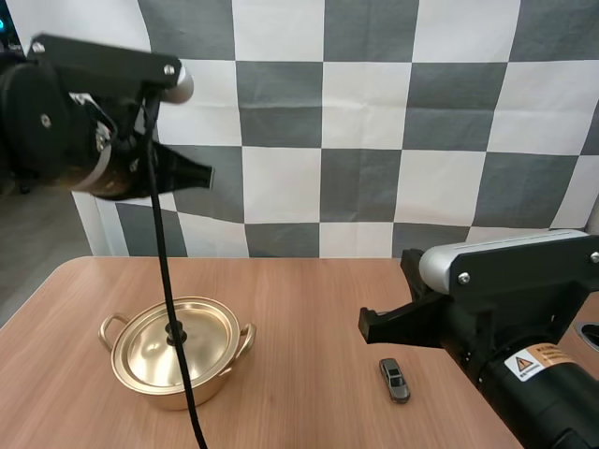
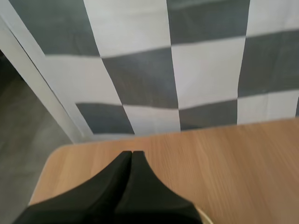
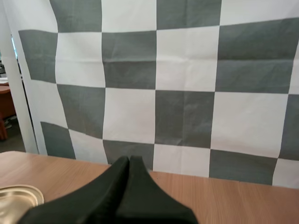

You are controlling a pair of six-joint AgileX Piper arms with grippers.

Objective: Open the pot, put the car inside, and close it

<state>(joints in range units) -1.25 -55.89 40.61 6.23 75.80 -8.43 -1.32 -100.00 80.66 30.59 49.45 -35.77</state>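
Wooden table [image 1: 309, 299] bears the lidded pot [image 1: 178, 355]; right of it the car [image 1: 394, 380] lies near the closed right claw [image 1: 367, 325]; left claw [image 1: 206, 175], closed, hangs above.

One pot [image 1: 150, 391], one lid [image 1: 150, 346], one toy car [image 1: 394, 380], one table [image 1: 309, 299]; two tools, left tool [image 2: 131, 153], right tool [image 3: 129, 158]

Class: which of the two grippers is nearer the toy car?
The right gripper, high above the table, nearer the car; the left gripper hangs high above the table.
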